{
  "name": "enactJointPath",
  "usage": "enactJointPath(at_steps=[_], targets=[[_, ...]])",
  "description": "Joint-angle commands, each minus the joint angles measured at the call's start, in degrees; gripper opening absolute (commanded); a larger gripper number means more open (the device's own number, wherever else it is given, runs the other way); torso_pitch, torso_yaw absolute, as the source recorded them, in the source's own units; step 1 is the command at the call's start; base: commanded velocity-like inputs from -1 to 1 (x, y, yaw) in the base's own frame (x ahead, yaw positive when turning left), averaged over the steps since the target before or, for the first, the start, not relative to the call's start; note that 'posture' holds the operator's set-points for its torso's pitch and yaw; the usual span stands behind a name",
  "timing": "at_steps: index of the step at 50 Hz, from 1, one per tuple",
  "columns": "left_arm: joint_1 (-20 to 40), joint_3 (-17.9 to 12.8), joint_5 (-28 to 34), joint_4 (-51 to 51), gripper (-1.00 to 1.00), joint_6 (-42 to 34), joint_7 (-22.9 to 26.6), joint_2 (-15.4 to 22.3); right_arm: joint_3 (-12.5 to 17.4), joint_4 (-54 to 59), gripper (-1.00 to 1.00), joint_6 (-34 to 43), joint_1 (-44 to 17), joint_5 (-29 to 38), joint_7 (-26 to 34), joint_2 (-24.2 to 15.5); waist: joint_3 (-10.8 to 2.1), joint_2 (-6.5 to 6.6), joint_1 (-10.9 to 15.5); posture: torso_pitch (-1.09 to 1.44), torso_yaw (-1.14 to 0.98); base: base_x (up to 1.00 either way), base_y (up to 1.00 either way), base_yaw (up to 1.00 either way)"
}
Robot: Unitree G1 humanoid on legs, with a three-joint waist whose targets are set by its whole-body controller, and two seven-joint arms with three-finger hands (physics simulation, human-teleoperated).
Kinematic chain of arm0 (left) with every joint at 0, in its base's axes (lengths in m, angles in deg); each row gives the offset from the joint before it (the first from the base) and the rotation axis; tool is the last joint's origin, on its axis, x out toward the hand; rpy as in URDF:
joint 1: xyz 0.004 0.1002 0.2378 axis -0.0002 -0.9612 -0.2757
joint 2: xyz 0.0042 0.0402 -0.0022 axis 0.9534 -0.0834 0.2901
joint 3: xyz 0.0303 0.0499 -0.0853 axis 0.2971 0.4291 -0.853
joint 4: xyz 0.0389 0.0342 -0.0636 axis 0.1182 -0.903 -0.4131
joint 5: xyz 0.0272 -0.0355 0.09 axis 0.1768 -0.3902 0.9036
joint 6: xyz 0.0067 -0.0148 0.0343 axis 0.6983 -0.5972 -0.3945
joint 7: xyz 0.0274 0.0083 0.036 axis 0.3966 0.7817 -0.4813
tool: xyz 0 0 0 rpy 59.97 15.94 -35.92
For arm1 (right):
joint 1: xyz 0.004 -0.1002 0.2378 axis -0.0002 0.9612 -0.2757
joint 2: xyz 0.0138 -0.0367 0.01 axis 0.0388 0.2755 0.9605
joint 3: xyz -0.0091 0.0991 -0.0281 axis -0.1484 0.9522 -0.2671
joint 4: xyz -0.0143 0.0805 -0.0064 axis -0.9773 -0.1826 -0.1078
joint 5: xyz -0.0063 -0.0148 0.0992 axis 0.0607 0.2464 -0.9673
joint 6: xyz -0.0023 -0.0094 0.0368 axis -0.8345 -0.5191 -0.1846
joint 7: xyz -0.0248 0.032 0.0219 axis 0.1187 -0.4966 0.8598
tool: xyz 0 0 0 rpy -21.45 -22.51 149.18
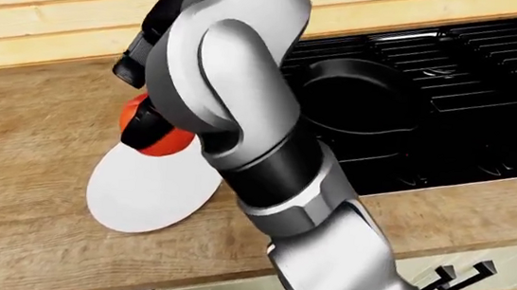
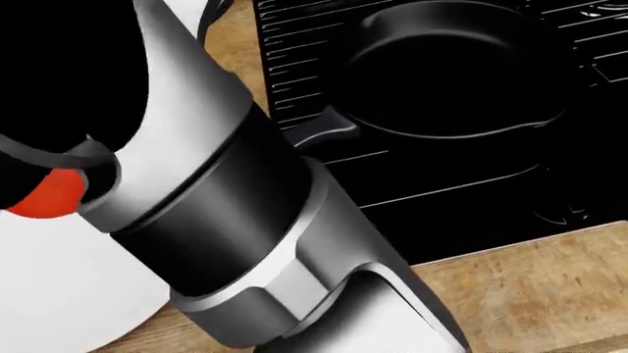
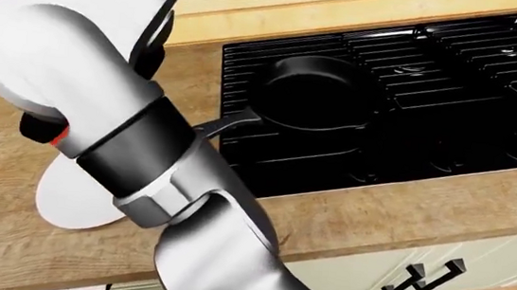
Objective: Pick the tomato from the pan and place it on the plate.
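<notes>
Red tomato hangs over the top edge of the white plate, gripped in the black fingers of the right hand; being round, it shows no clear long axis, and its stem end is hidden. The left-eye view shows that grip; in the head view the arm hides most of it. The black pan sits empty on the stove, right of the plate.

Glossy silver-grey arm of rounded shells, a black band at mid-length, black hand beyond
</notes>
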Motion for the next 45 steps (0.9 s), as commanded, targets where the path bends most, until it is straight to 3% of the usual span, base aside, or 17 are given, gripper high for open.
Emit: enactJointPath(at_steps=[1,6,10,17,25,38,45], targets=[[0.9,-1.7,-0.2,0.2,1.0,1.8,-0.1,1.5,-0.5,-0.6,-1.0,-0.1,-1.4,-1.9,-1.6,-0.8,-1.26,0.45,0.0,0.0,0.0,0.0,0.0,0.0],[0.2,-1.8,-0.7,-0.2,1.0,2.8,-0.2,2.2,-0.5,2.6,-1.0,-0.1,-0.4,-6.4,-4.7,-1.3,-1.38,0.5,0.2,0.0,0.0,0.0,0.0,0.0],[-0.3,-2.1,-1.1,-0.6,1.0,3.3,-0.2,2.7,1.2,7.2,-1.0,-1.3,-2.5,-11.6,-9.7,-2.1,-1.56,0.61,0.3,0.0,0.0,0.0,0.0,0.0],[-0.4,-1.9,-1.3,-1.0,1.0,4.0,-0.1,3.1,-1.1,10.5,-1.0,-2.2,-2.4,-16.9,-14.0,-1.0,-1.65,0.65,0.4,0.0,0.0,0.0,0.0,0.0],[-0.2,-1.6,-1.5,-1.3,1.0,4.2,-0.3,3.4,-2.8,12.7,-1.0,-4.6,1.0,-18.6,-17.7,1.3,-1.75,0.77,0.4,0.0,0.0,0.0,0.0,0.0],[-0.2,-1.5,-1.1,-1.4,1.0,4.2,0.1,2.7,1.0,25.1,-1.0,-14.0,-0.4,-27.6,-32.6,3.0,-2.17,0.95,0.5,0.0,0.0,0.0,0.0,0.0],[-0.3,-1.7,-1.4,-1.5,1.0,4.4,0.0,3.0,1.1,29.0,-1.0,-16.5,-2.3,-32.3,-37.0,3.1,-2.2,0.97,0.5,0.0,0.0,0.0,0.0,0.0]])
